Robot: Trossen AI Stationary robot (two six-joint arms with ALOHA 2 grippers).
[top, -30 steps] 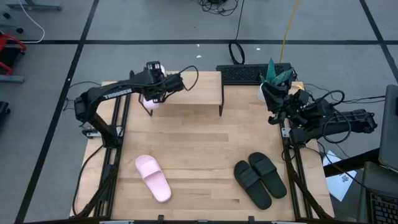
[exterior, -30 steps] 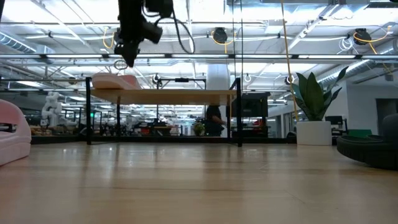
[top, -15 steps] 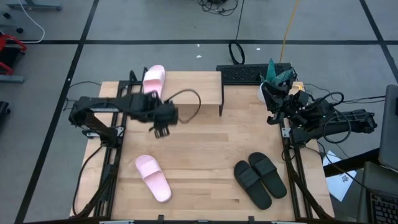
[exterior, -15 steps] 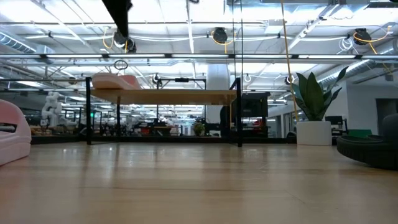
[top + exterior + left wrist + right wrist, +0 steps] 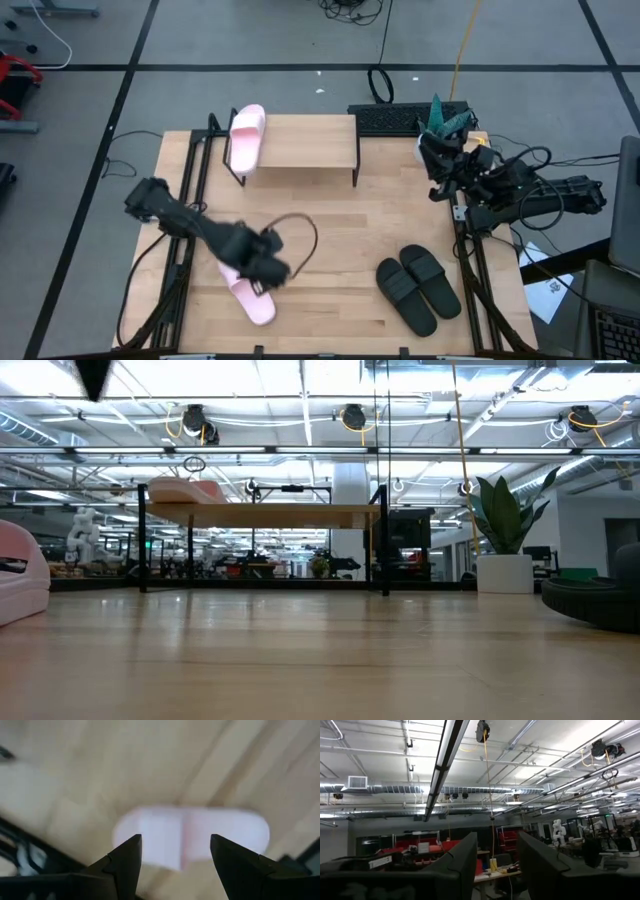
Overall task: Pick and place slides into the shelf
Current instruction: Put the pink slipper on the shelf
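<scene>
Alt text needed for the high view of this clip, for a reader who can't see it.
Seen from above, the left gripper hangs open over a pale pink slide on the wooden table. Its mate lies on the left end of the shelf. The black pair lies at front right, and the right gripper waits at the table's right edge.

A low light-wood shelf [image 5: 300,142] on thin black legs stands at the table's far edge. One pale pink slide [image 5: 246,137] lies on the shelf's left end, lengthwise front to back. Its pink mate [image 5: 255,301] lies flat on the table near the front left, partly hidden, so its angle is unclear. Two black slides [image 5: 418,289] lie side by side, touching, front right
</scene>
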